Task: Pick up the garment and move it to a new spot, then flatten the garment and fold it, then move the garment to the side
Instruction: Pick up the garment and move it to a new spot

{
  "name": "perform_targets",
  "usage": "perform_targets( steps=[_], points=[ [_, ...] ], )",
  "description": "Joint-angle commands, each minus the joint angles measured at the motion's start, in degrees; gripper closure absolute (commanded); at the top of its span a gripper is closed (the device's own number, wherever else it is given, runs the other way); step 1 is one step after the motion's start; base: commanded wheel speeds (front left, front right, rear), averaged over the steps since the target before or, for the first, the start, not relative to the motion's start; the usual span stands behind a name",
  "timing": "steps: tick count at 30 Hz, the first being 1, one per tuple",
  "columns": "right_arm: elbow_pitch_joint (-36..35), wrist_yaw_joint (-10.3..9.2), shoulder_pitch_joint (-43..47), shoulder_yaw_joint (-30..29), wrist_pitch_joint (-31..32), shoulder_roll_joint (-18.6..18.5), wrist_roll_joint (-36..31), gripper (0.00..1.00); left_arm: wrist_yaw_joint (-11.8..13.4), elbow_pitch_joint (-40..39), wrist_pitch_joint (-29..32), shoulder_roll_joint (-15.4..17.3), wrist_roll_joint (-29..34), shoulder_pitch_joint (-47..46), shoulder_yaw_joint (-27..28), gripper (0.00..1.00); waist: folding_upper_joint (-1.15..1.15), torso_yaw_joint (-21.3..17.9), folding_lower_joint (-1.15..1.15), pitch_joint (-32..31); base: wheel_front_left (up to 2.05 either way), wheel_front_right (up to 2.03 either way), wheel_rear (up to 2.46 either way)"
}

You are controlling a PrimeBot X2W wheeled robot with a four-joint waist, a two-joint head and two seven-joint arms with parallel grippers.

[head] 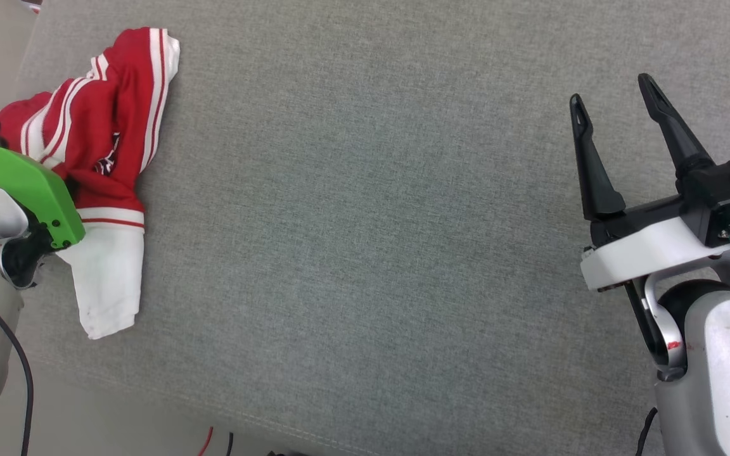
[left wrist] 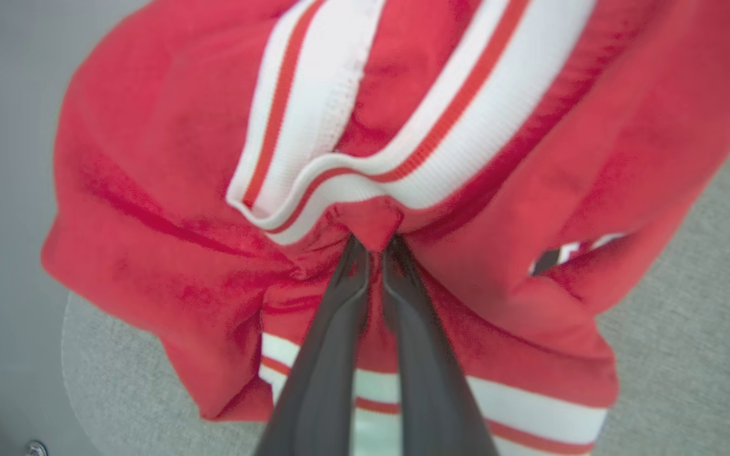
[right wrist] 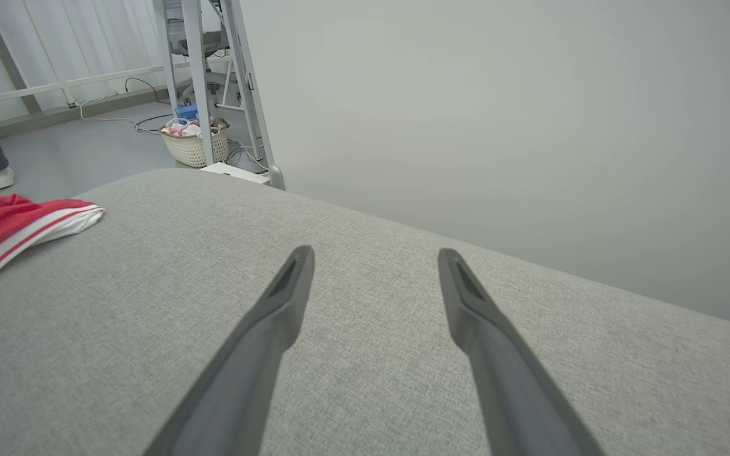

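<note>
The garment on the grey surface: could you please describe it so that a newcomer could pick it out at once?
A grey fabric-covered surface spans the head view. At its far left edge a bunched garment sits, a fold pinched in the shut left gripper. Bright red cloth, a white sleeve and red-and-white striped trim set it apart from the grey around it.

A grey fabric table [head: 371,221] is backed by a pale wall [right wrist: 498,95]; on the far floor [right wrist: 73,149] a basket [right wrist: 195,145] is set beside a metal frame [right wrist: 191,63].
</note>
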Motion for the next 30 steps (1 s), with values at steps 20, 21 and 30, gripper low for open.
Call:
perform_targets(
  steps=[20,21,30],
  points=[
    [4.75,-0.04,9.9,-4.51,-5.58,2.42,4.91,0.0,5.45,0.58,-30.88,-0.64,7.02,-2.55,1.34,1.0,0.0,-1.13,0.0,-17.71,0.0,0.0,0.0],
    [4.86,-0.04,10.37,-4.63,-5.73,2.43,5.42,0.0,5.75,-0.69,-30.95,-0.77,7.38,-2.06,1.77,1.0,0.0,-1.55,0.0,-18.34,0.0,0.0,0.0],
    [7.18,-0.04,13.54,-3.63,-6.57,2.46,8.72,0.0,6.67,-14.74,-29.22,-3.27,7.07,8.03,3.04,1.0,0.0,-8.6,0.0,-23.19,0.0,0.0,0.0]
  ],
)
